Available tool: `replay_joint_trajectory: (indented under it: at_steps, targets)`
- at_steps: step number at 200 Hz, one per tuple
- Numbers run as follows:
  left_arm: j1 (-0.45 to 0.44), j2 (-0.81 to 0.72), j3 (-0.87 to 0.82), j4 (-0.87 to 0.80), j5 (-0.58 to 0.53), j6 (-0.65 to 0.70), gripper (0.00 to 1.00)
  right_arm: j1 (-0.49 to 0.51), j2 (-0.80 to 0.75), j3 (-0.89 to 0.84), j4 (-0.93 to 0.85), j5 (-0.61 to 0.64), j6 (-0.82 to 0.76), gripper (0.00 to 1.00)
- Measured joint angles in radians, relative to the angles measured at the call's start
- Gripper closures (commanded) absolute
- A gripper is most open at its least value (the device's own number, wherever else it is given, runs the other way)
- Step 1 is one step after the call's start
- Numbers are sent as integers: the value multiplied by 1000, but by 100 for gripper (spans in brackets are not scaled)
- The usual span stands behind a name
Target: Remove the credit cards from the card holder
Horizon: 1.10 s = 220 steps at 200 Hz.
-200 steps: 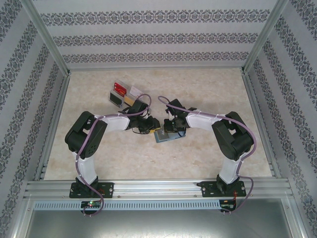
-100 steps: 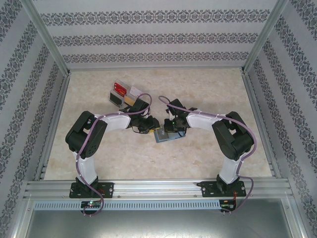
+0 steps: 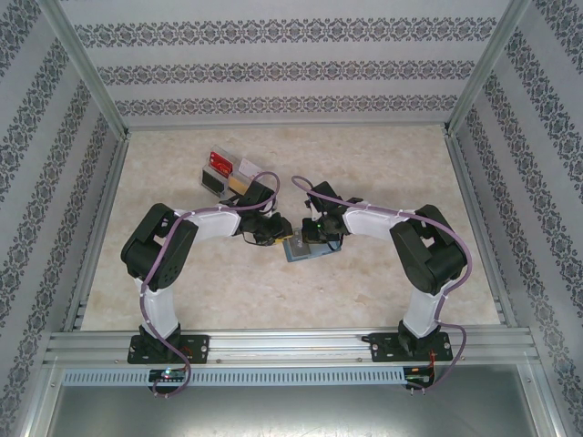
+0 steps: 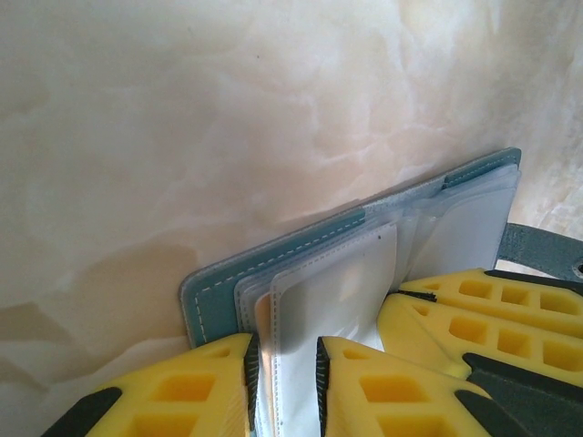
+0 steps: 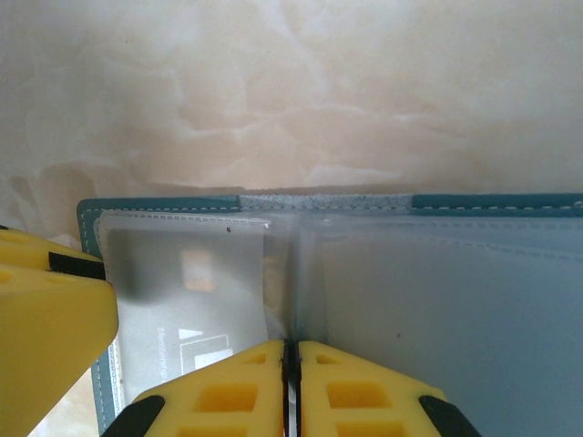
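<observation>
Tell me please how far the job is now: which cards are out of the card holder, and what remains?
Done: several credit cards, one red, lie in a compartmented tray on the table, far left. In hand: the right gripper, shut, sits at the open card holder's fold; the left gripper straddles a clear pocket holding a card. Left: that card, perhaps more.

Beige marbled desk [image 3: 383, 291], glossy, seen from above. Enclosed on three sides by white walls [image 3: 291, 68] banded with dark floral patterning. Edged by a silver aluminium rail [image 3: 291, 344] at the near side, with slanting posts [image 3: 88, 73] at the far corners. Slotted white strip [image 3: 291, 375] just below the rail.
</observation>
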Motion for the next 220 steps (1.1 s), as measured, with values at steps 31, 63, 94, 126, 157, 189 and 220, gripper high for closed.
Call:
replay_joint_trajectory:
  at_steps: [31,63,94,126,157,189,220]
  targets:
    - [0,0,0,0,0,8,75,0,0,-3,4,0,0,89]
    - [0,0,0,-5,-8,15,77,0,-4,-6,7,0,1,91]
    - [-1,-10,0,-13,-31,26,77,-5,-4,-6,7,-3,3,91]
    - [-1,-20,0,-13,-38,30,76,-6,-4,-8,10,-3,4,92]
    - [-1,-20,0,-13,-37,31,73,-6,-5,-12,15,-4,4,92]
    - [-3,-14,23,-19,-34,34,73,-6,-6,-12,15,-4,8,92]
    - [-7,0,58,-25,-34,38,73,-6,-5,-13,15,-5,8,92]
